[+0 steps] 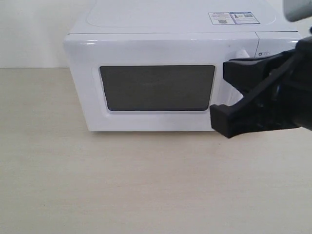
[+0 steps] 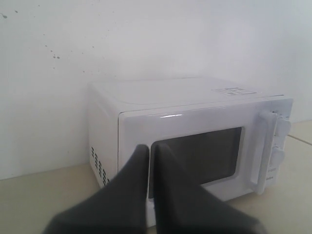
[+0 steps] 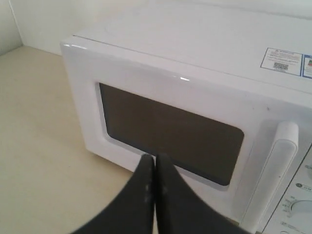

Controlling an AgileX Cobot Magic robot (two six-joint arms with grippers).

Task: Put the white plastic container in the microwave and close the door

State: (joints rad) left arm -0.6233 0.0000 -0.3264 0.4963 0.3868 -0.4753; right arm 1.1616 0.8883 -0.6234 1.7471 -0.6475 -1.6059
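**Door shut, container not in view; right arm at the handle end**

The microwave point(image 1: 170, 44) stood toward the far edge of the tabletop point(image 1: 122, 195), with the door point(image 1: 156, 54) flush against the body. The white plastic container appeared in no view. The dark window point(image 1: 156, 87) showed nothing behind it, so I could not tell whether the box was inside.

The right gripper point(image 3: 155, 157) had its fingers pressed together and held nothing. The left gripper point(image 2: 150, 146) was the same, tips touching and empty.

Key relation: the handle point(image 3: 275, 170) was a vertical bar, long axis upright, at the door's right end just beside the dials point(image 3: 301, 207). In the exterior view the right arm's black body hung in front of that end, while in the left wrist view the left gripper faced the window from farther back. Judgement: any move on the door falls to the right arm, whose fingers would first need to spread across the bar.
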